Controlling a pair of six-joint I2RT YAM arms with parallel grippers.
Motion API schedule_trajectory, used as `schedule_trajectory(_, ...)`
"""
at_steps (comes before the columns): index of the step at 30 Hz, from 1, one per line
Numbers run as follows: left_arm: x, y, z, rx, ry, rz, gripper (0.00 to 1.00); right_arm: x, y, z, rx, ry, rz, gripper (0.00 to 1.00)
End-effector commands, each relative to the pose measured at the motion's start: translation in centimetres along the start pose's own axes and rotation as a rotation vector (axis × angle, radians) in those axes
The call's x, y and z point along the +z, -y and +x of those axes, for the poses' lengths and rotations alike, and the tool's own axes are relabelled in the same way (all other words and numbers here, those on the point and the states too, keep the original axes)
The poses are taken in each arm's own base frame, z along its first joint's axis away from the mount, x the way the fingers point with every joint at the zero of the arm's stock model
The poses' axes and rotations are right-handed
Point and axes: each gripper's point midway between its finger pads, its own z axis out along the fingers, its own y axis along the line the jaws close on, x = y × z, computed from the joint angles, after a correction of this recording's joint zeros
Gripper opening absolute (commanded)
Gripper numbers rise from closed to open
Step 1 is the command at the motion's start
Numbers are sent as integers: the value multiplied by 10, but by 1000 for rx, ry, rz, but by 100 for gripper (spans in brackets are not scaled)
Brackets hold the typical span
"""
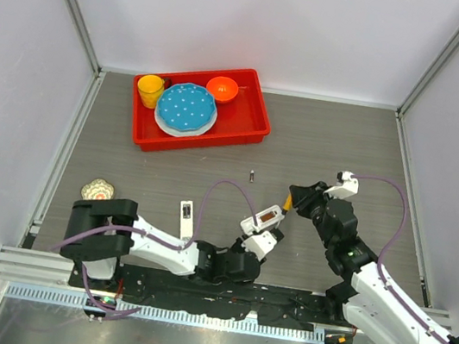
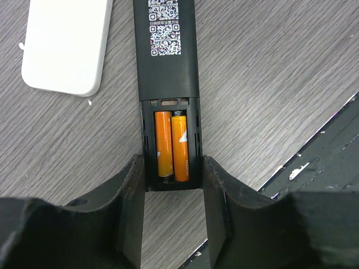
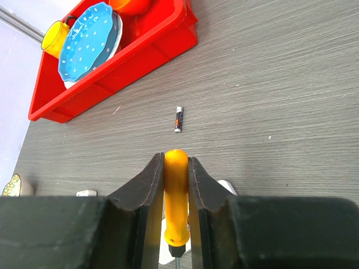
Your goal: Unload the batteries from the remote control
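The black remote control lies back up with its battery bay open, and it also shows in the top view. Two orange batteries sit side by side in the bay. My left gripper is shut on the bay end of the remote, low on the table. My right gripper is shut on an orange-handled screwdriver, just right of the remote in the top view. A loose dark grey battery lies on the table beyond it.
A white flat piece lies beside the remote. A red tray at the back holds a blue plate, a yellow cup and an orange bowl. A white strip and a small round object lie at the left.
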Motion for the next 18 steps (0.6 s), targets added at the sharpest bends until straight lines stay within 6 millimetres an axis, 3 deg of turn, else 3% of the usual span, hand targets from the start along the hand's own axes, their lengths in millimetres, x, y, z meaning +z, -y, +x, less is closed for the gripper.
schedule_trajectory(1, 0, -11, 12, 26, -8, -23, 27, 0, -4, -11, 10, 42, -13, 1)
schedule_trajectory(9, 22, -20, -11, -63, -30, 60, 18, 1, 0, -9, 22, 40, -10, 1)
schedule_trajectory(18, 50, -38, -26, -11, -64, 93, 14, -5, 5, -14, 26, 53, 4, 1)
